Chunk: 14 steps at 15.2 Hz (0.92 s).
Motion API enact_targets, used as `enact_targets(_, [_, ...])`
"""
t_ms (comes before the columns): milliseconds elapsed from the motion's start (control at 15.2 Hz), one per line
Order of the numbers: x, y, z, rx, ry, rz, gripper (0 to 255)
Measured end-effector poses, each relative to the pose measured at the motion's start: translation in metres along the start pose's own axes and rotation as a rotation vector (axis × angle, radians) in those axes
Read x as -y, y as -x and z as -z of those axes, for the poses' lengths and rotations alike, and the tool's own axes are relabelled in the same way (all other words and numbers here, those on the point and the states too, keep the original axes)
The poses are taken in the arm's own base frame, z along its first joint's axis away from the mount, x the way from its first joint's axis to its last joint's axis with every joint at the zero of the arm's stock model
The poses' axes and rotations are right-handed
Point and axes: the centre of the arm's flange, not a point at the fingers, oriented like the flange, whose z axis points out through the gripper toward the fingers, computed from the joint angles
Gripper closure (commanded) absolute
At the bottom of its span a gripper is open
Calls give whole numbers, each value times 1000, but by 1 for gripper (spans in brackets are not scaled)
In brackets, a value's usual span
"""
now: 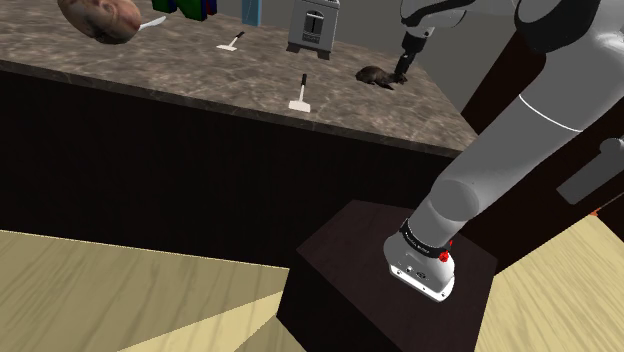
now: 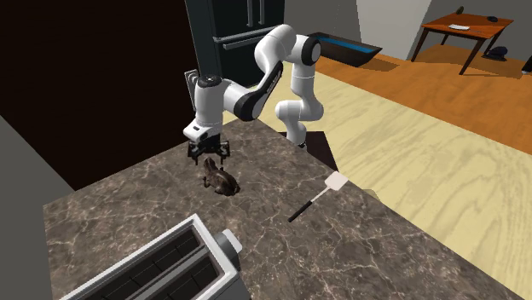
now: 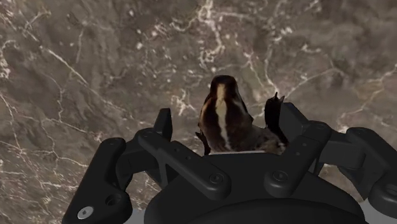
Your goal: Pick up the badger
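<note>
Claw (image 3: pixel 219 113), fingers (image 3: pixel 164 124) apart, astride badger (image 3: pixel 222 100)

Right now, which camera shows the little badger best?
The wrist view: the badger sits close, white face stripe plain, inside the open gripper. The second exterior view shows it whole but small; the shoulder view, a distant dark shape.

Toaster (image 1: pixel 312 25), spatula (image 1: pixel 300 102), veined counter (image 1: pixel 180 65).

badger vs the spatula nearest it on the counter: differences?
The badger is brown with a pale head stripe; the spatula has a white blade and black handle. The badger is rounded, the spatula thin and flat. The badger sits under the gripper, the spatula well apart. Both rest on the marbled counter.
</note>
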Motion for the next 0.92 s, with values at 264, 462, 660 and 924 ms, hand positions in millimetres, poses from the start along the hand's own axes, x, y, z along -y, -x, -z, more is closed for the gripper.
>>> enact_targets(264, [0,0,-3,-1,1,0,255])
enact_targets(462, [0,0,-3,-1,0,0,255])
enact_targets(660, [0,0,-3,-1,1,0,255])
enact_targets(924, [-1,0,7,0,0,0,255])
